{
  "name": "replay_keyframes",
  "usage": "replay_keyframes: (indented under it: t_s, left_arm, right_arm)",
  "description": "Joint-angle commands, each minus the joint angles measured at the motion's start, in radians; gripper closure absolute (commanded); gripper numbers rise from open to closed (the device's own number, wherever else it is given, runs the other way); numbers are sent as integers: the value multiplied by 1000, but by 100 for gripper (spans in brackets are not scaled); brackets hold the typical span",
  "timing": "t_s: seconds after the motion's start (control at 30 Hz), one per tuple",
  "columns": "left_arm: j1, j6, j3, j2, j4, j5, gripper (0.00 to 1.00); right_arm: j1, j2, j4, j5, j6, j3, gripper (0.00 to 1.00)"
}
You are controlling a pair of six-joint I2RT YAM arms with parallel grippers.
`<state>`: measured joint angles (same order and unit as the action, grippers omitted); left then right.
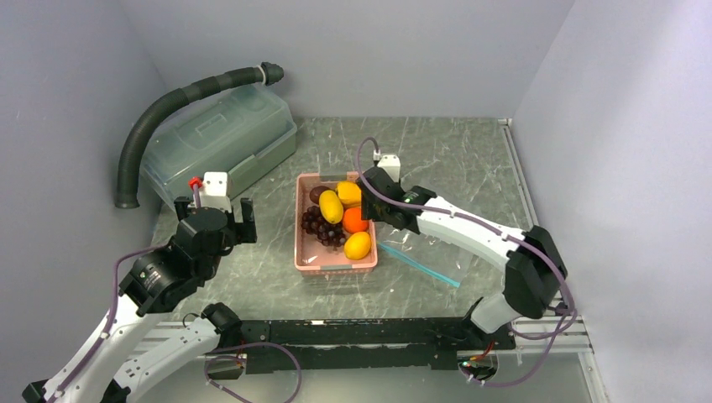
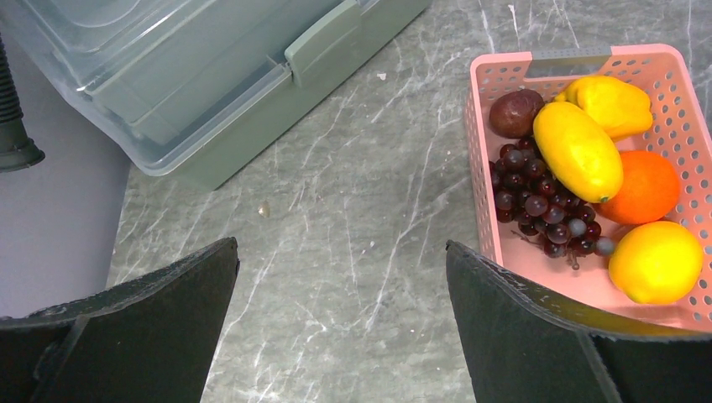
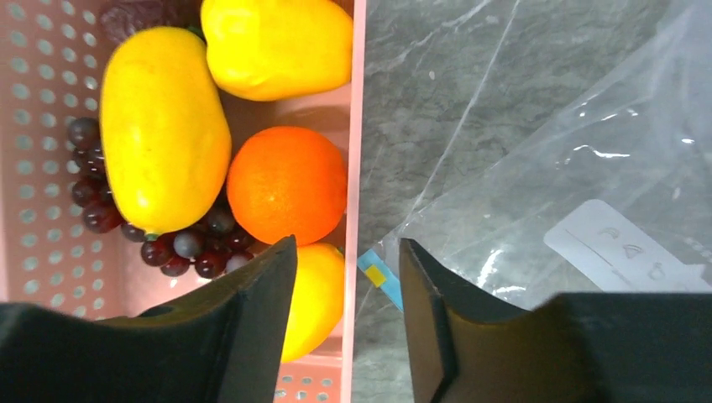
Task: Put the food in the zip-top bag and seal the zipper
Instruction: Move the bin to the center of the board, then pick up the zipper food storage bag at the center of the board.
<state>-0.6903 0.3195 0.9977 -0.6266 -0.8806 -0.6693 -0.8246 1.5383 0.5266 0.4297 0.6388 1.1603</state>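
Note:
The food lies in a pink basket (image 1: 306,260): yellow-orange oval fruits (image 1: 331,206), a round orange (image 1: 354,220), a dark grape bunch (image 1: 319,227) and a brown-red ball (image 1: 316,194). The clear zip-top bag (image 1: 420,248) lies flat right of the basket, its teal zipper (image 1: 420,264) along the near edge. My right gripper (image 1: 369,201) is open and empty, hovering over the basket's right wall (image 3: 357,126), one finger over the fruit (image 3: 287,185), one over the bag (image 3: 546,185) by the zipper end (image 3: 378,277). My left gripper (image 1: 215,208) is open and empty, left of the basket (image 2: 487,218).
A large grey-green lidded box (image 1: 222,138) stands at the back left, also in the left wrist view (image 2: 210,75). A black ribbed hose (image 1: 168,109) arches over it. Grey walls close in the left, back and right sides.

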Motion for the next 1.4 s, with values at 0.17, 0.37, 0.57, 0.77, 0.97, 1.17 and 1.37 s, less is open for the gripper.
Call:
replay_keyframes:
  t_s: [0.17, 0.37, 0.57, 0.77, 0.97, 1.17, 1.37]
  left_arm:
    - [3, 1, 7, -1, 35, 13, 1]
    - [3, 0, 8, 7, 35, 24, 1]
    - [4, -2, 10, 10, 36, 35, 1]
    - [5, -6, 8, 17, 43, 51, 1]
    - [5, -10, 7, 23, 48, 59, 1]
    - [4, -8, 6, 25, 46, 59, 1]
    - [3, -10, 3, 29, 49, 54, 1]
  right_arm:
    - [10, -185, 133, 111, -4, -3, 33]
    - [42, -295, 220, 154, 22, -40, 21]
    - [120, -359, 349, 185, 109, -88, 12]
    - [208, -401, 398, 206, 157, -140, 0]
    - [288, -386, 307, 127, 89, -164, 0]
    - [328, -280, 243, 108, 52, -96, 0]
    - [344, -154, 215, 152, 24, -3, 0]
